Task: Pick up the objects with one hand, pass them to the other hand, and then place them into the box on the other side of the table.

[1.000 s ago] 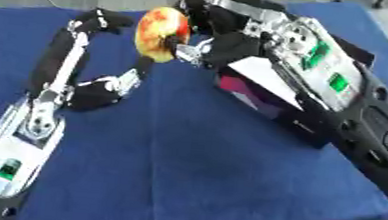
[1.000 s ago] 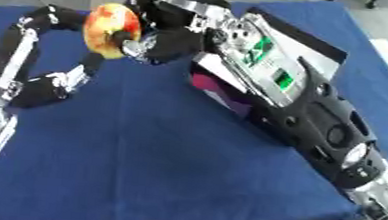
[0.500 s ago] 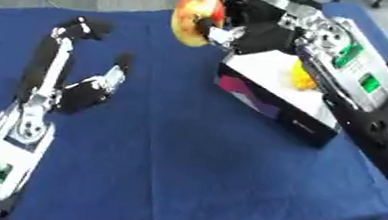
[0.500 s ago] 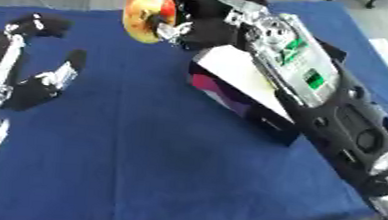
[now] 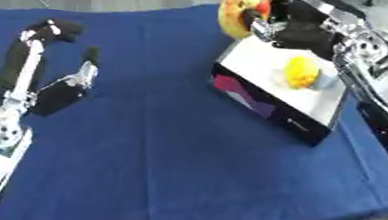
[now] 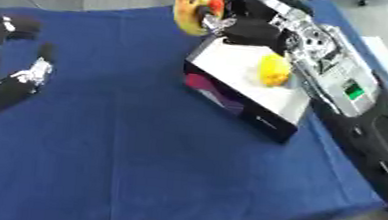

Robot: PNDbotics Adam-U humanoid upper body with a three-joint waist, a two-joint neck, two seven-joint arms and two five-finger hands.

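Left eye view: right hand (image 5: 284, 27) grips round apple (image 5: 245, 5).

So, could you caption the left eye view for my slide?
Right hand holds a red-yellow fruit above the box; left hand rests open.

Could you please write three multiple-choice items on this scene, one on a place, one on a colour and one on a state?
1. Where is the red-and-yellow fruit?
A. on the cloth
B. in the right hand, at the box's far corner
C. in the left hand

2. What colour is the object lying in the box?
A. yellow
B. green
C. black

3. How is the left hand?
A. holding a fruit
B. inside the box
C. open, holding nothing

Answers: 1 B, its fingers curl round the fruit; 2 A, it shows yellow against the white interior; 3 C, its fingers are bent but apart over the blue cloth.
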